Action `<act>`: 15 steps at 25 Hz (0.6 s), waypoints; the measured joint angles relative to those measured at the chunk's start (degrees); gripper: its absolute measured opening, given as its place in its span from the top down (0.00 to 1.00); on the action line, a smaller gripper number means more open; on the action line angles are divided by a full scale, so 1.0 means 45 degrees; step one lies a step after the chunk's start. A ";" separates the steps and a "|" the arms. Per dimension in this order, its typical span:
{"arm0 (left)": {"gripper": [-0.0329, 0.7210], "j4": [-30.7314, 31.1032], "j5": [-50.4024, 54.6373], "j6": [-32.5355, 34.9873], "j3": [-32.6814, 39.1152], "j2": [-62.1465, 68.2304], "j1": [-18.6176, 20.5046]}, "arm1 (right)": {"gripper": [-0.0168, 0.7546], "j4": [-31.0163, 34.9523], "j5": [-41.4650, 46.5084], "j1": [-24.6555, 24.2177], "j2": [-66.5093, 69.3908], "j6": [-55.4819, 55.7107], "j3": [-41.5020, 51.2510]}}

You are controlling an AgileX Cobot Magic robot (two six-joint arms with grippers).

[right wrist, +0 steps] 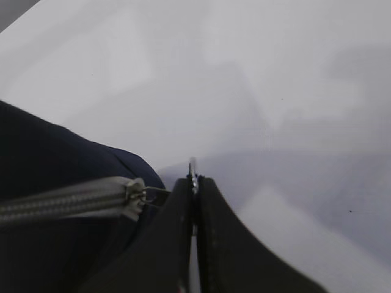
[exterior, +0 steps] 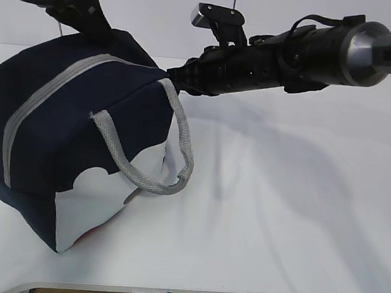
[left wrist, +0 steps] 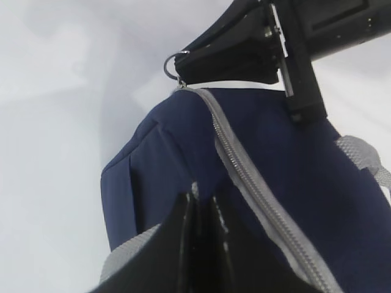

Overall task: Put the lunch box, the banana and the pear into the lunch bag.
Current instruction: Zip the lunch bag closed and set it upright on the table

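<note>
lunch bag (exterior: 81,123): matt navy cloth, smooth white lower panel | zipper (left wrist: 244,174): grey woven tape, fine teeth, metal pull ring pinched in right claw (right wrist: 194,183) | handle (exterior: 174,151): coarse grey webbing below that claw | claw fingers (right wrist: 214,232): glossy black plastic | bench (exterior: 299,217): smooth matt white

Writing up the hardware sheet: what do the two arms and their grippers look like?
Both arms are black. The right arm is a thick tube with a bare grey metal band partway along it, a looped black cable and a small grey-faced camera block on top. Left gripper and right gripper have glossy black wedge fingers.
</note>
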 joint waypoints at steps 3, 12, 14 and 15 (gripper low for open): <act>0.93 0.0000 0.0032 0.0000 0.0000 0.0000 0.0000 | 0.96 0.0000 -0.0051 0.0000 0.0019 0.0030 0.0000; 0.93 0.0025 0.0128 0.0000 0.0000 0.0000 0.0000 | 0.96 0.0047 -0.0212 0.0000 0.0157 0.0080 -0.0013; 0.93 0.0025 0.0135 0.0000 0.0000 0.0000 0.0000 | 0.96 0.0047 -0.0233 0.0000 0.0157 0.0080 -0.0013; 0.93 0.0047 0.0157 0.0000 0.0000 0.0000 0.0000 | 0.96 0.0047 -0.0233 0.0000 0.0157 0.0080 -0.0013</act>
